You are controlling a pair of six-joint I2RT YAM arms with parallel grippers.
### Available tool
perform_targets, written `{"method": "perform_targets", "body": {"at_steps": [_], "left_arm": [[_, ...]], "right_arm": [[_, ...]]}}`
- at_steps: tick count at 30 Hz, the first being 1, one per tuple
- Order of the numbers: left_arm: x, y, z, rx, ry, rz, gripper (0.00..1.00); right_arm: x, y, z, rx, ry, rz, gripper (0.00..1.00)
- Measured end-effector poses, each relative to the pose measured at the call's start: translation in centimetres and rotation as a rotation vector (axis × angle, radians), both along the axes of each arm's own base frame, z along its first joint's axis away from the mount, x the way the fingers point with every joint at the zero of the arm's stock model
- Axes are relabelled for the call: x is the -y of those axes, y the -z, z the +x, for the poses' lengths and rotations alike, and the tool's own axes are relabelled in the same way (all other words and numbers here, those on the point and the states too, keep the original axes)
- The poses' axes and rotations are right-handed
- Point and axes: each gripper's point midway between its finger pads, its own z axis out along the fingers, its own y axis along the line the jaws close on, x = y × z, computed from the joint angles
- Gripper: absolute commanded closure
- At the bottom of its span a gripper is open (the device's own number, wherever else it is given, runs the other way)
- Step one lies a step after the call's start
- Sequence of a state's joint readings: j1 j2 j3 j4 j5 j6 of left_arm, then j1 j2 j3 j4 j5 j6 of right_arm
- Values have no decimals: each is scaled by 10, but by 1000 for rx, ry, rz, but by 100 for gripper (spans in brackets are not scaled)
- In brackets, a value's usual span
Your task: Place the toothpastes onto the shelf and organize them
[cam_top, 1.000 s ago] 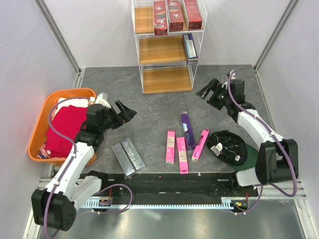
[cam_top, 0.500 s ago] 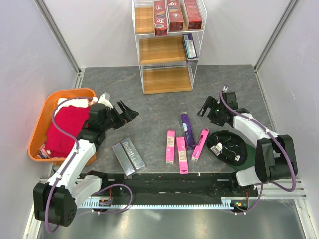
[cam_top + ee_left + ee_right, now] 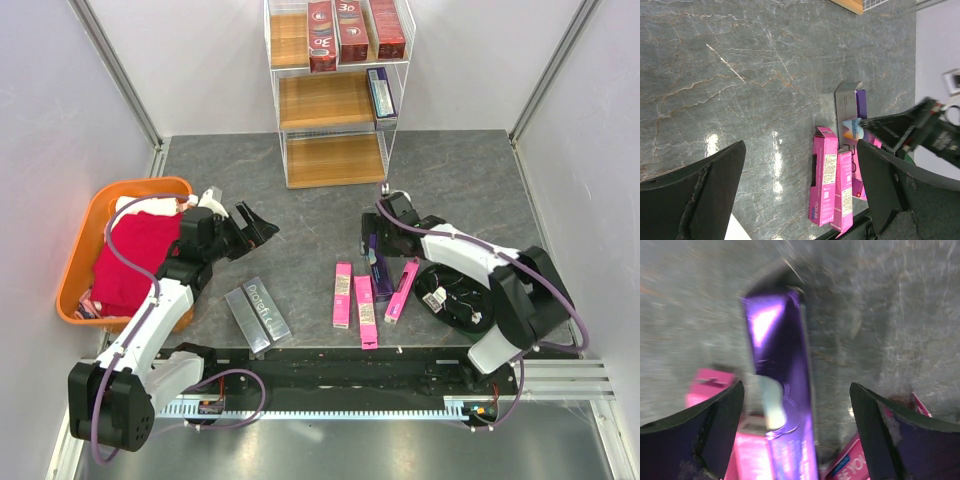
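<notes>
Since a second ago the right gripper (image 3: pixel 374 243) has swung from 2 o'clock on the table (image 3: pixel 310 215) to its middle and now hangs over the purple box (image 3: pixel 379 281), while the left gripper (image 3: pixel 256 224) has barely shifted. From above, the far end of that box is hidden under the right wrist. The right wrist view, though blurred, shows the box (image 3: pixel 785 390) lying flat between two widely spread fingers (image 3: pixel 695 435), neither touching it and nothing gripped. Its lettering cannot be read. Ten boxes can be counted. On the shelf (image 3: pixel 290 75) at 12 o'clock, three red boxes (image 3: pixel 321 35) stand on the top tier, cut off by the frame edge, and one dark box (image 3: pixel 380 93) stands at the right of the middle tier. On the table lie the purple box, three pink boxes (image 3: pixel 342 295) at 6 o'clock of it, and two grey boxes (image 3: pixel 257 314) at 7 o'clock. The left wrist view shows that gripper (image 3: pixel 800 147) spread wide and empty, with a silver long side on the purple box (image 3: pixel 860 102) that the top view hides. An orange tub (image 3: pixel 72 268) with a red cloth (image 3: pixel 130 255) sits at 9 o'clock, and a black dish (image 3: pixel 457 296) at 4 o'clock.
</notes>
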State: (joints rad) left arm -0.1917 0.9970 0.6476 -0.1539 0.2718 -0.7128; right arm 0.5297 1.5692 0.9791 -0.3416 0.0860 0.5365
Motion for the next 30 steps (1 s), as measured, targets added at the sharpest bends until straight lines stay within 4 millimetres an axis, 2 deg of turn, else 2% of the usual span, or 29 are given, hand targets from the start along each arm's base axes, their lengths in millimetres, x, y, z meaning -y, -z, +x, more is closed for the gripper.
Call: {"method": "perform_targets", "body": {"at_steps": [5, 9, 14, 16, 19, 22, 30], "left_arm": [[0, 0, 0, 0, 1, 0, 1], [0, 0, 0, 0, 1, 0, 1], [1, 0, -1, -1, 8, -4, 1], [2, -1, -1, -1, 13, -6, 1], [3, -1, -2, -1, 23, -7, 1], [4, -1, -3, 5, 34, 0, 1], [15, -16, -2, 52, 112, -27, 0]], "right_arm": [[10, 38, -13, -88, -10, -125, 22], [9, 44, -16, -96, -33, -154, 44], [2, 45, -20, -95, -60, -156, 58], [2, 44, -20, -95, -64, -156, 59], [-2, 40, -18, -91, -78, -148, 63], [-13, 28, -12, -78, -99, -109, 64], [-59, -22, 8, -4, -201, 73, 64]]}}
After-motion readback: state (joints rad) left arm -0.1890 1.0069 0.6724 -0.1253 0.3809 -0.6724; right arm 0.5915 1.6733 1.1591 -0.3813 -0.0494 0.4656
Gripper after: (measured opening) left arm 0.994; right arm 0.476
